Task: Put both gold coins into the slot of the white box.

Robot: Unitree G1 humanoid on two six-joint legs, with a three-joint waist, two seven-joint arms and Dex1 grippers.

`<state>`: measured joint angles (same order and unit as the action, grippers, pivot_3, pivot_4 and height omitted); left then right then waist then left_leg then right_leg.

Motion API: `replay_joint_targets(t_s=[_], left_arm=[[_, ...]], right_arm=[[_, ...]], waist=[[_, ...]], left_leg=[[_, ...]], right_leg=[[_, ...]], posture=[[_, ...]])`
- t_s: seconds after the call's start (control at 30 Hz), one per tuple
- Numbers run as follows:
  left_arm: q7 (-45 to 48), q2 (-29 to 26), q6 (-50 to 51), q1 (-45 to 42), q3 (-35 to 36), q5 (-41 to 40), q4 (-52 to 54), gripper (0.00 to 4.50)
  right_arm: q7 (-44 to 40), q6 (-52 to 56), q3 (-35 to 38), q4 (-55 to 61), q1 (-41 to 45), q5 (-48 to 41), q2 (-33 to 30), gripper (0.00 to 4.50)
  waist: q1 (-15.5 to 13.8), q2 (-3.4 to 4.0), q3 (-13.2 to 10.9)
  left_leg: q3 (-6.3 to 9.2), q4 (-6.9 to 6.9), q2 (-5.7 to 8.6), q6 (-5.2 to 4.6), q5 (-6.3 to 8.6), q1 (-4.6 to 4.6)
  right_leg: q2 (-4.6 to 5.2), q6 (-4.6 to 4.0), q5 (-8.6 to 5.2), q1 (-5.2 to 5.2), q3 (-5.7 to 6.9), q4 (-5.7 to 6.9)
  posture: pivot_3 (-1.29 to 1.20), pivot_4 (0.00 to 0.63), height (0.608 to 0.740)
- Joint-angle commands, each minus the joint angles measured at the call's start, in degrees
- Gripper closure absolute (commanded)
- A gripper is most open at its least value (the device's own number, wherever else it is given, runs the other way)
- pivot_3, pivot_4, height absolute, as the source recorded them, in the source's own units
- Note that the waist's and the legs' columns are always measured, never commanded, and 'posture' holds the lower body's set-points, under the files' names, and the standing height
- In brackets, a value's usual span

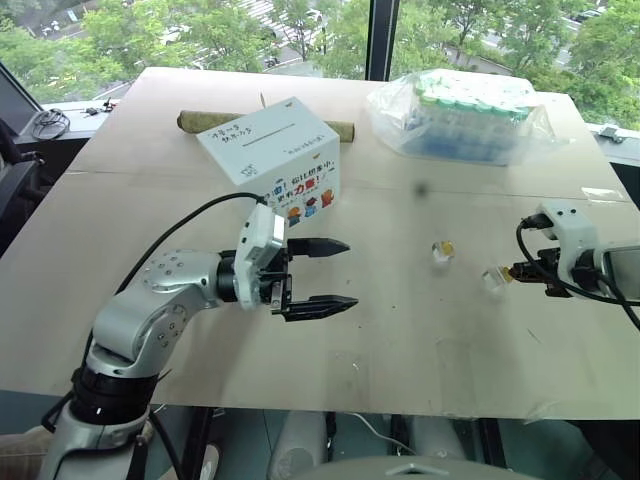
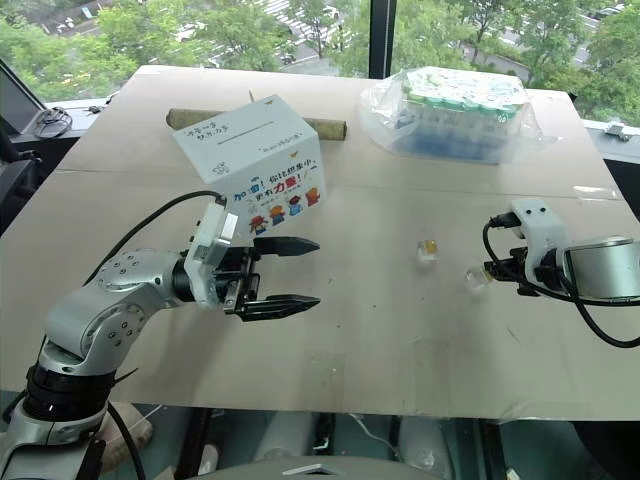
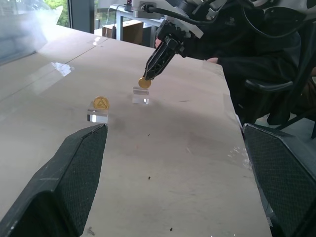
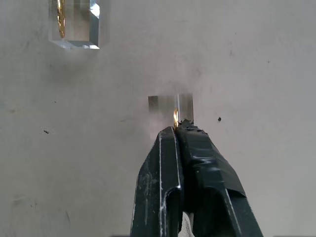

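The white box (image 1: pixel 285 165) stands at the back of the table, its slot (image 1: pixel 262 138) on the top face. One gold coin (image 3: pixel 100 102) stands upright on a small clear block (image 1: pixel 441 252) mid-table. My right gripper (image 4: pixel 176 126) is shut on the other gold coin (image 4: pixel 176 117), which it pinches edge-on at the top of a second clear block (image 1: pixel 492 281) to the right. In front of the box, well left of both blocks, my left gripper (image 1: pixel 348 273) is open and empty. It points right, toward them.
A clear bag of green-capped tubes (image 1: pixel 460 115) lies at the back right. A brown cardboard tube (image 1: pixel 200 122) lies behind the box. The table's front edge (image 1: pixel 350 405) runs well in front of both grippers.
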<state>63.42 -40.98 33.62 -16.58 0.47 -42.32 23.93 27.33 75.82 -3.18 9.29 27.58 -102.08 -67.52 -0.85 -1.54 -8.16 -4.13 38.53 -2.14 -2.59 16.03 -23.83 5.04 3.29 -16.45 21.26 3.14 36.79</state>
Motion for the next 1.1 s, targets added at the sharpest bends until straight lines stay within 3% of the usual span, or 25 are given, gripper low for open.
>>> replay_joint_targets(t_s=[0.03, 0.27, 0.5, 0.63, 0.67, 0.73, 1.1], left_arm=[[-0.50, 0.54, 1.09, -1.00, 0.89, -1.90, -0.15, 0.00], [-3.20, 3.68, 11.51, -8.15, 1.19, -10.84, -4.34, 0.00], [-1.34, 8.69, 17.05, -19.56, -1.04, -13.83, -13.47, 0.00], [4.11, 10.74, 15.82, -25.86, -3.83, -11.11, -18.20, 0.00], [5.86, 10.97, 14.56, -27.10, -4.82, -9.77, -19.01, 0.53], [8.66, 11.05, 12.24, -28.37, -6.32, -7.44, -19.84, 1.15], [14.84, 12.66, 9.22, -32.15, -7.70, -2.98, -24.28, 1.15]], right_arm=[[-4.82, -3.23, 7.40, 4.35, -0.39, -5.16, -2.35, 4.49], [-18.99, -8.90, 14.04, 14.52, 2.95, -10.92, -2.36, 4.49], [-25.89, -12.24, 9.42, 17.12, 12.76, -10.92, -1.79, 4.49], [-29.76, -11.40, 7.12, 16.99, 18.05, -10.45, -2.21, 4.49], [-30.59, -11.15, 6.43, 16.94, 19.32, -10.04, -2.13, 4.50], [-31.92, -10.77, 5.28, 16.87, 21.02, -9.35, -1.96, 4.50], [-33.87, -10.85, 2.17, 17.13, 24.44, -6.69, -0.99, 4.50]], waist=[[0.01, 0.00, 0.00], [0.00, 0.00, -0.01], [0.00, -0.02, -0.02], [0.03, -0.03, -0.03], [0.04, -0.04, -0.03], [0.10, -0.04, -0.03], [0.07, -0.04, -0.03]], left_leg=[[0.00, 0.00, 0.00, 0.00, 0.00, 0.00], [0.06, 0.02, -0.03, 0.00, 0.00, 0.01], [0.08, 0.08, 0.00, -0.01, 0.01, -0.01], [0.05, 0.07, 0.01, -0.01, 0.01, -0.02], [0.03, 0.07, 0.02, -0.01, 0.01, -0.02], [0.02, 0.08, 0.01, -0.01, 0.01, -0.02], [0.02, 0.07, 0.01, -0.02, 0.01, -0.03]], right_leg=[[0.00, 0.00, 0.00, 0.00, 0.00, 0.00], [-0.01, 0.00, 0.00, -0.03, 0.03, 0.00], [-0.02, 0.01, 0.00, -0.02, 0.04, 0.02], [-0.02, 0.01, 0.00, -0.01, 0.02, 0.01], [-0.02, 0.00, 0.00, 0.00, 0.02, 0.01], [-0.02, 0.00, 0.00, -0.01, 0.00, 0.00], [0.00, 0.00, 0.00, 0.01, 0.00, 0.01]], posture=[[0.00, 0.150, 0.740], [0.00, 0.150, 0.740], [0.00, 0.150, 0.740], [0.00, 0.150, 0.740], [0.00, 0.150, 0.740], [0.00, 0.150, 0.740], [0.00, 0.150, 0.740]])
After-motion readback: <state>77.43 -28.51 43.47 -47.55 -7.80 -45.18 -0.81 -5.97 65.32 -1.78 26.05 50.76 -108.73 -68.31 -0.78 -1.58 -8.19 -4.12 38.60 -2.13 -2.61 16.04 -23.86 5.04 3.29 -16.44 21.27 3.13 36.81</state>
